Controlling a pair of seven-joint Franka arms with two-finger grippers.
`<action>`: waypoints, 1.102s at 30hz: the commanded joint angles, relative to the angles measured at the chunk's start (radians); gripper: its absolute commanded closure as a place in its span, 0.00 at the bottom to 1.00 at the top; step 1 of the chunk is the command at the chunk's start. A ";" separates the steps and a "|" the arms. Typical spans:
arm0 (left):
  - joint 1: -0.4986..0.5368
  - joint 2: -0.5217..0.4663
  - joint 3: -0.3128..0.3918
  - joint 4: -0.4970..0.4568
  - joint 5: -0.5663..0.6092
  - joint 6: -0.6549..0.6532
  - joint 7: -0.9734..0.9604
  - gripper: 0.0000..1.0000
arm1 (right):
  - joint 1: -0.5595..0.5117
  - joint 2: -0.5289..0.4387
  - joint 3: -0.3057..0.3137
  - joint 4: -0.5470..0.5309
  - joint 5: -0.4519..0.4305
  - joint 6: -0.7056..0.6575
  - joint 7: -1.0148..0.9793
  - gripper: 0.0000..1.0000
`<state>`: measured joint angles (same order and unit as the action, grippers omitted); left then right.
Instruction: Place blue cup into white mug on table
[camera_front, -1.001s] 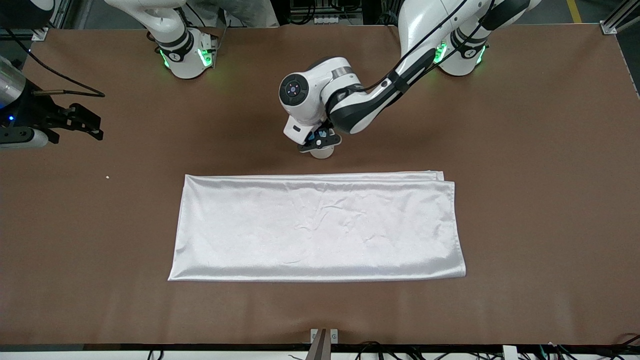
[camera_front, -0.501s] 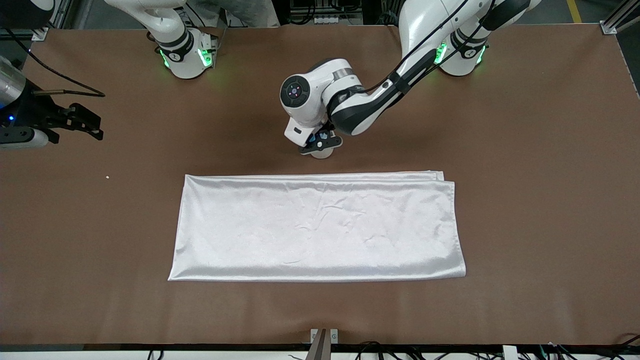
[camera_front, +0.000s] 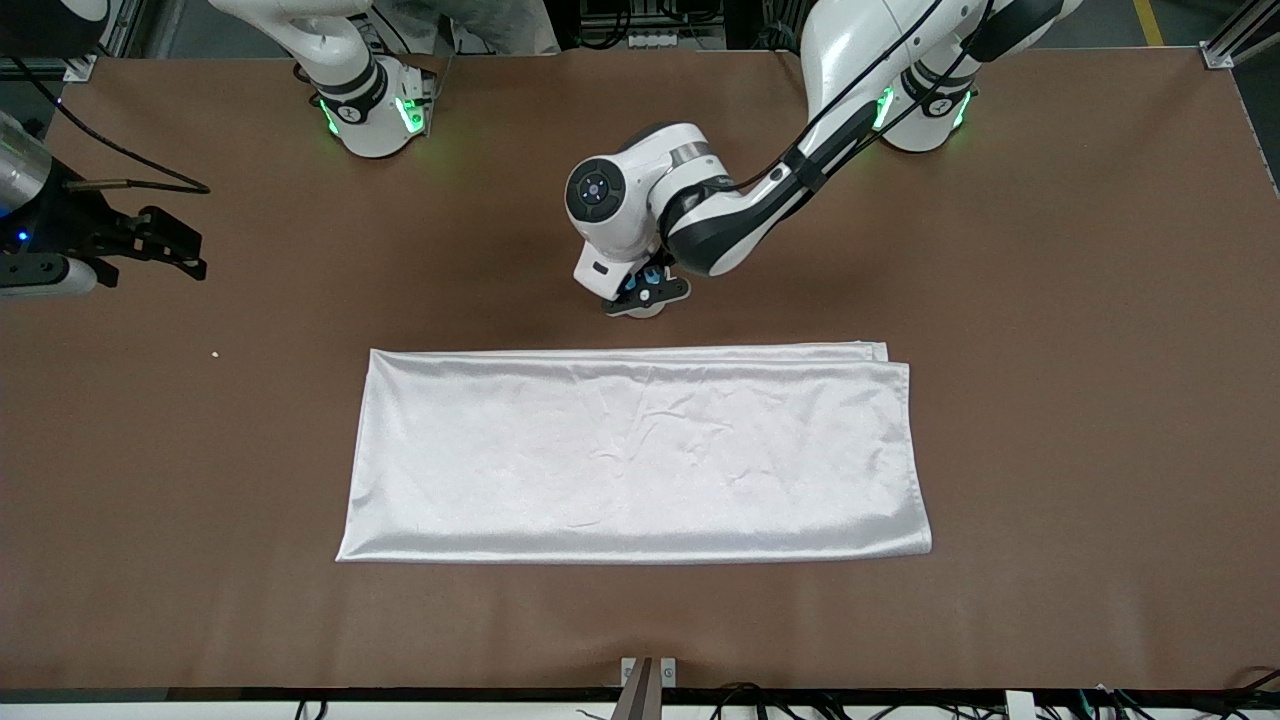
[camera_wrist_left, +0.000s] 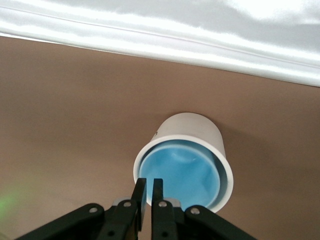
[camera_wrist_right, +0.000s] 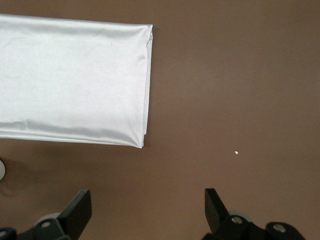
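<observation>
Sitting inside the white mug (camera_wrist_left: 190, 135), the blue cup (camera_wrist_left: 181, 175) fills the mug's mouth, blue floor facing up, rim just under the mug's rim. Standing upright on the brown table (camera_front: 1050, 400), the mug is near the table's middle, just beside the long edge of the white cloth (camera_front: 635, 455) and farther from the front camera than it; mostly hidden in the front view under the wrist. Reaching in from its base, the left arm bends at the elbow and turns its wrist down over the mug. Hanging directly above the mug's rim, the left gripper (camera_wrist_left: 148, 192) shows fingers (camera_wrist_left: 139, 196) nearly together, only a thin slit between them, gripping nothing, no contact with cup or mug visible. Waiting at the right arm's end of the table, the right gripper (camera_front: 170, 245) is poised over bare tabletop, fingers (camera_wrist_right: 80, 207) spread wide and empty, near a small white speck (camera_front: 215, 354). Lacking any readable label or writing on cup, mug or cloth.
</observation>
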<state>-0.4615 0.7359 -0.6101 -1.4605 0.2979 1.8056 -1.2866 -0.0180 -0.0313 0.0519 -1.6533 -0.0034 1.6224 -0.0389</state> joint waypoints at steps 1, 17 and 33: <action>-0.003 -0.001 0.001 0.009 0.013 0.001 -0.007 0.89 | 0.000 -0.006 0.000 0.004 -0.012 -0.012 -0.012 0.00; -0.009 -0.046 0.000 0.012 0.010 -0.009 -0.022 0.81 | 0.001 -0.006 0.000 0.004 -0.012 -0.012 -0.012 0.00; 0.009 -0.174 0.006 0.015 0.018 -0.101 -0.010 0.56 | 0.000 -0.006 -0.001 0.004 -0.012 -0.003 -0.012 0.00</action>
<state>-0.4593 0.6220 -0.6111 -1.4352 0.2979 1.7426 -1.2866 -0.0180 -0.0313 0.0520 -1.6533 -0.0034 1.6226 -0.0412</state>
